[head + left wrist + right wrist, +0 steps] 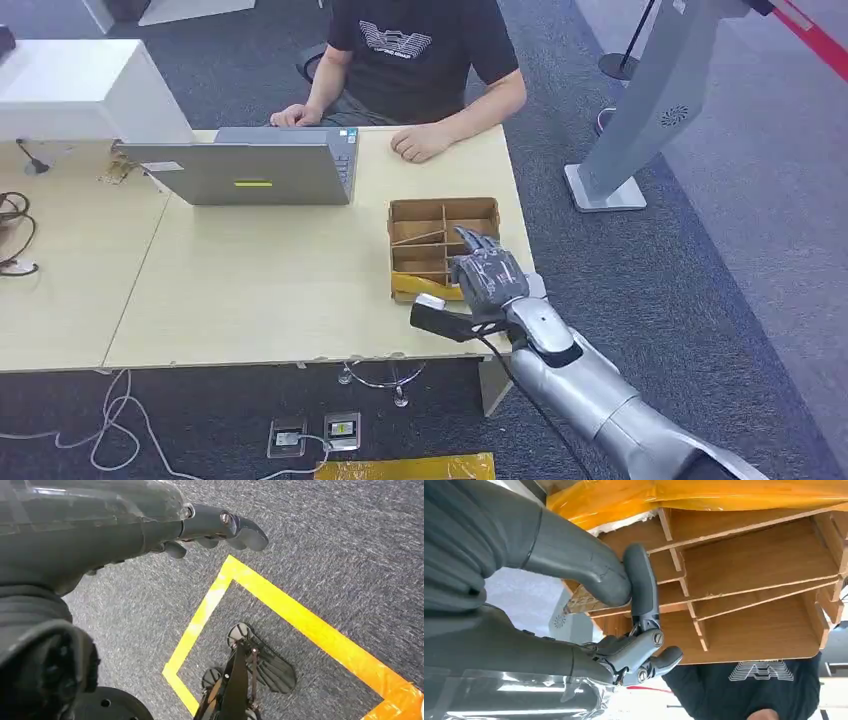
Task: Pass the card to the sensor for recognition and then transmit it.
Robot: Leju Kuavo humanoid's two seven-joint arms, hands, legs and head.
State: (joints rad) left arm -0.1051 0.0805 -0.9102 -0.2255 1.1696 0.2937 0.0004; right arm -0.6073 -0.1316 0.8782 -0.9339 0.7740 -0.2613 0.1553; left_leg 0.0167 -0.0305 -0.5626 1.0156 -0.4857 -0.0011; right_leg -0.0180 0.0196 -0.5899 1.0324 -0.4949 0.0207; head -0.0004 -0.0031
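My right hand (487, 275) hangs over the near compartments of a brown cardboard divider box (440, 225) at the table's right end, fingers pointing down into it. In the right wrist view the thumb (589, 565) and a dark finger (642, 587) press together by a divider of the box (749, 565), with no card to be seen between them. My left hand (210, 527) hangs above the carpet with its fingers loosely apart, holding nothing.
A person in a black shirt (420, 50) sits at the far side behind a grey laptop (250, 170), one hand (420, 145) resting near the box. A grey slanted stand (650, 100) rises on the carpet to the right. Yellow floor tape (300, 615) lies below.
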